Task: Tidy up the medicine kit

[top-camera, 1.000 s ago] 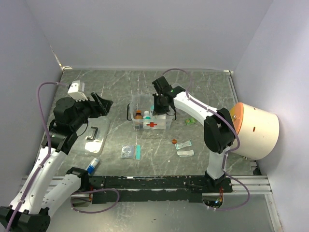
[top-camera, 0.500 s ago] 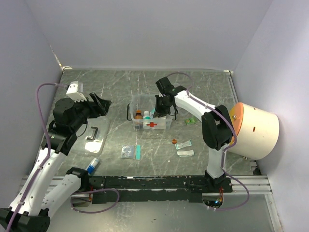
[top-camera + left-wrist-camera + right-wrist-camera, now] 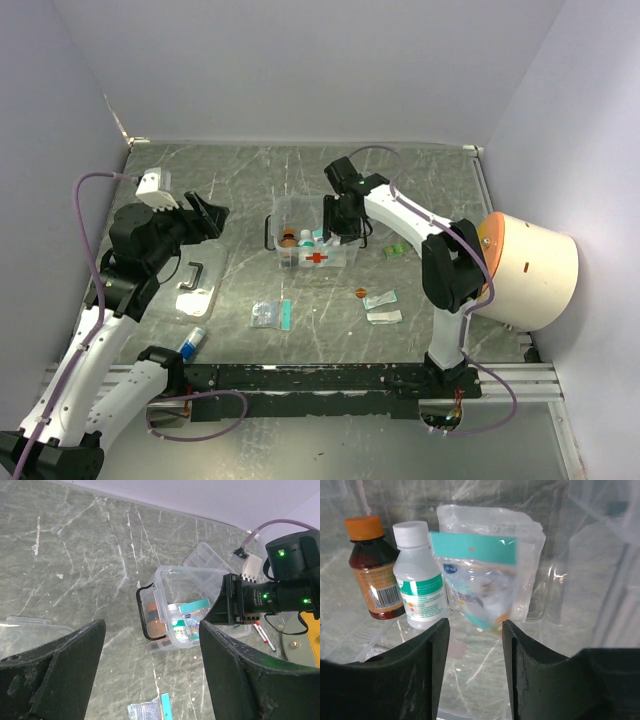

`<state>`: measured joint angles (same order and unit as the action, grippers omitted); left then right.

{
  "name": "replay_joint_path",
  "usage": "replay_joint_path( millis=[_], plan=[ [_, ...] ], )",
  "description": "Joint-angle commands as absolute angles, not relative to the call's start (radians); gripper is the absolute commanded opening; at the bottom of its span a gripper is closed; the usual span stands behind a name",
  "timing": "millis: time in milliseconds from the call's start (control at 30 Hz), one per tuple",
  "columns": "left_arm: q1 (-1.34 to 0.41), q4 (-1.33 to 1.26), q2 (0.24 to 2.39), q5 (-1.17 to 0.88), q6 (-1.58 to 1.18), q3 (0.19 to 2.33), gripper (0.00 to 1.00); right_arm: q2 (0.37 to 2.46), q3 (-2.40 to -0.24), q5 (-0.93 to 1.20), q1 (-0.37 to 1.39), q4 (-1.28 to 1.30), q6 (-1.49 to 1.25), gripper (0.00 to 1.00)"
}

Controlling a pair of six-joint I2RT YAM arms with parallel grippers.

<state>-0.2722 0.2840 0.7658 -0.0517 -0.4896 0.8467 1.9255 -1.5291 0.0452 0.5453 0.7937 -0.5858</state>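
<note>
Directly beneath my right gripper (image 3: 475, 627), mid-table, sits the medicine kit (image 3: 316, 258). Its fingers are spread, pinching nothing, with the teal-topped pouch (image 3: 487, 580) upright just ahead. My left gripper (image 3: 210, 214) gapes, farther off.

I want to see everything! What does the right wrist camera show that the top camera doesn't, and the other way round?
Only the right wrist: the barcode on the brown bottle, and the blue logo on the teal-topped packet. Only the top: the red cross, the lid, loose packets. Both: the brown bottle and white bottle in the medicine kit.
</note>
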Motion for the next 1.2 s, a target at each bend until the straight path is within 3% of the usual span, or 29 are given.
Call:
replay_joint_path(
  millis=[0, 633, 933, 1167],
  plan=[
    [-0.275, 0.275, 0.764, -0.027, -0.489, 0.855, 0.86, 1.868, -1.583, -0.073, 0.550, 0.845, -0.551, 0.47],
    [-0.268, 0.261, 0.777, -0.060, -0.503, 0.844, 0.86, 1.915, -1.537, -0.172, 0.640, 0.714, -0.474, 0.50],
    [-0.268, 0.243, 0.799, -0.112, -0.499, 0.838, 0.86, 1.658, -1.425, -0.152, 0.641, 0.598, -0.491, 0.50],
    [-0.268, 0.228, 0.839, -0.175, -0.496, 0.833, 0.86, 1.397, -1.210, -0.061, 0.651, 0.436, -0.475, 0.50]
  ],
)
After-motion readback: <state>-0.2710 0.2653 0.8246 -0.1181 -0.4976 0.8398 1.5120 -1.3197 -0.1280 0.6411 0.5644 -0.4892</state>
